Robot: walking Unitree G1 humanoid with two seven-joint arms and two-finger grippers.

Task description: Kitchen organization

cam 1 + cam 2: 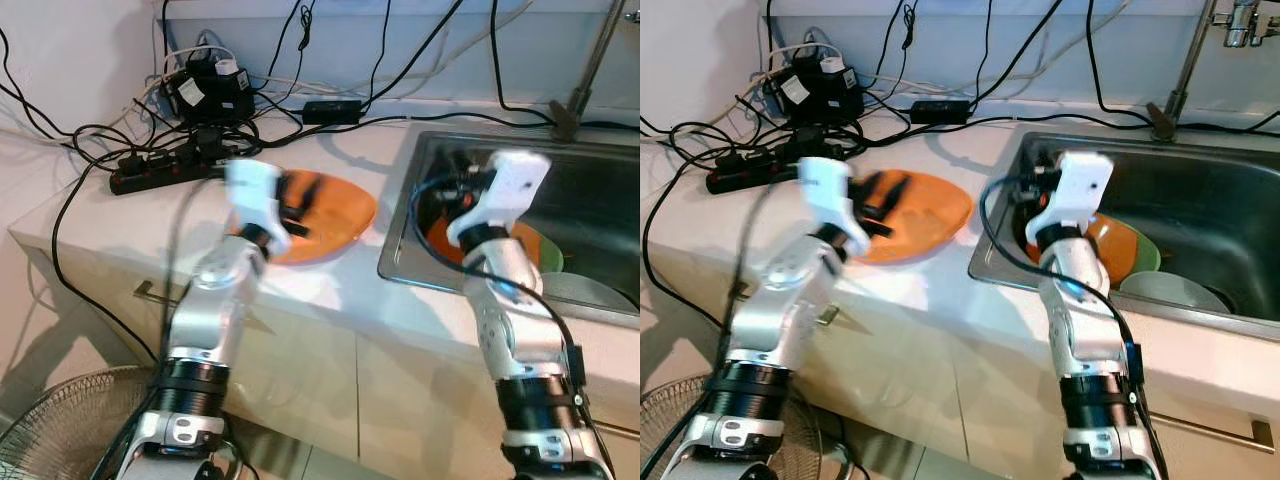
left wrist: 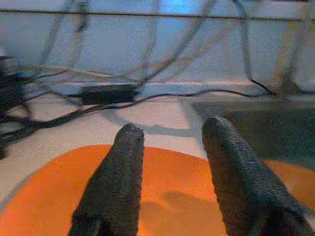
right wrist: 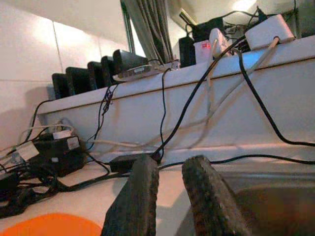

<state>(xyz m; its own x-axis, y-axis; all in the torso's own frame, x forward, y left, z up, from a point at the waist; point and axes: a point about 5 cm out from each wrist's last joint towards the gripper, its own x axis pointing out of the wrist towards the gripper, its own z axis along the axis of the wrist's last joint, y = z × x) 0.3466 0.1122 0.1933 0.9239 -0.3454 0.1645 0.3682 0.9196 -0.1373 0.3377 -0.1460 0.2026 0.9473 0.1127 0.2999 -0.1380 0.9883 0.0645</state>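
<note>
— Any writing you can read anywhere?

— None. The black adapters (image 1: 208,90) at the back of the counter (image 1: 330,290) carry white labels, but the print is too small to make out.

— What sits nearest the sink (image 1: 1200,190)?

— An orange plate (image 1: 335,215) lies flat on the counter just beside the sink's left rim. Inside the sink there is an orange bowl (image 1: 1120,245) near that same rim, with a green edge (image 1: 1150,255) showing behind it and a pale dish (image 1: 1175,292) toward the front. I cannot tell what, if anything, the bowl holds.

— And the arms?

— The left gripper (image 2: 172,142) hovers over the plate, its jaws apart with the orange surface showing between them; the picture is blurred there. The right gripper (image 3: 170,172) reaches over the sink's left rim, above the orange bowl; its jaws stand slightly apart, with nothing between them.

— Anything further from the sink?

— A black power strip (image 1: 165,172) and a tangle of black cables (image 1: 60,135) lie on the counter beyond the plate. A fan grille (image 1: 60,430) stands on the floor below the counter's left end.
</note>
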